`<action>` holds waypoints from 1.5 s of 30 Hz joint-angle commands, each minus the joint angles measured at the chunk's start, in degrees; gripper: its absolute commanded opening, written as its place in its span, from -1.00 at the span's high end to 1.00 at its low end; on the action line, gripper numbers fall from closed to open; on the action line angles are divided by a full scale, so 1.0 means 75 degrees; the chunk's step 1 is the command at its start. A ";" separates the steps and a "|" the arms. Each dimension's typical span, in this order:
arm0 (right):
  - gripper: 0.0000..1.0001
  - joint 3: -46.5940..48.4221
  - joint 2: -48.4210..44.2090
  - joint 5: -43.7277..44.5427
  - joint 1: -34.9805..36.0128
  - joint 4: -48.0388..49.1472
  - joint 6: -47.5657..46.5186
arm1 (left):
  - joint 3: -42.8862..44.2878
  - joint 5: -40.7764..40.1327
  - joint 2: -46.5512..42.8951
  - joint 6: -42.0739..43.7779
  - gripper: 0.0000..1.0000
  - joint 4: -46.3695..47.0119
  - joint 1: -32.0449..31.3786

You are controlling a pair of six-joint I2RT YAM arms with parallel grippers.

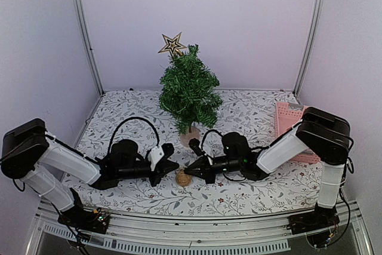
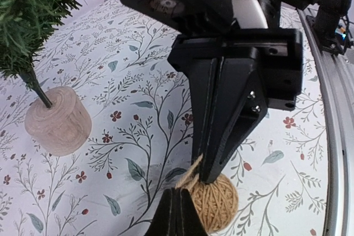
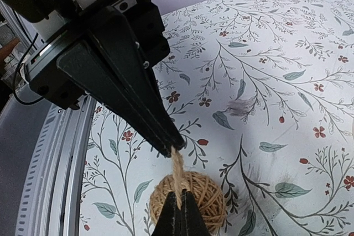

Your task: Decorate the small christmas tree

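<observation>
The left jaws are closed tight on the short twine loop (image 3: 177, 169) atop a small round ball of tan jute twine (image 1: 183, 178), and the right jaws pinch the same loop from the opposite side. The ball sits on the floral-printed surface (image 1: 250, 111) just in front of the small christmas tree (image 1: 189, 91), a bushy dark-green fir on a round light-wood base (image 2: 58, 120) with a wooden star (image 1: 172, 44) on top.

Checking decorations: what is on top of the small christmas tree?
A star tops the small christmas tree, beside its tip; needles hide its attachment.
</observation>
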 commanded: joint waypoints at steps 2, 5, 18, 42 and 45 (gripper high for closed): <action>1.00 -0.0217 -0.0320 0.0122 0.0056 -0.0059 0.0119 | -0.0124 -0.0134 -0.0201 -0.0058 1.00 0.0068 0.0144; 1.00 -0.0142 -0.0383 0.0096 0.0057 -0.0465 0.0084 | -0.0139 -0.0178 -0.0281 -0.0077 1.00 0.0065 0.0146; 1.00 0.0614 -0.0720 -0.0068 0.0056 -0.1874 -0.0481 | 0.0124 0.1054 -0.0574 0.0792 0.26 -0.0862 0.0220; 1.00 0.1001 -0.0820 0.0083 0.0149 -0.2847 -0.1765 | 0.1410 0.2865 0.0571 0.1646 0.50 -0.2163 0.1035; 1.00 0.0979 -0.0840 0.0089 0.0150 -0.2847 -0.1764 | 0.1472 0.2949 0.0694 0.1672 0.69 -0.2156 0.1150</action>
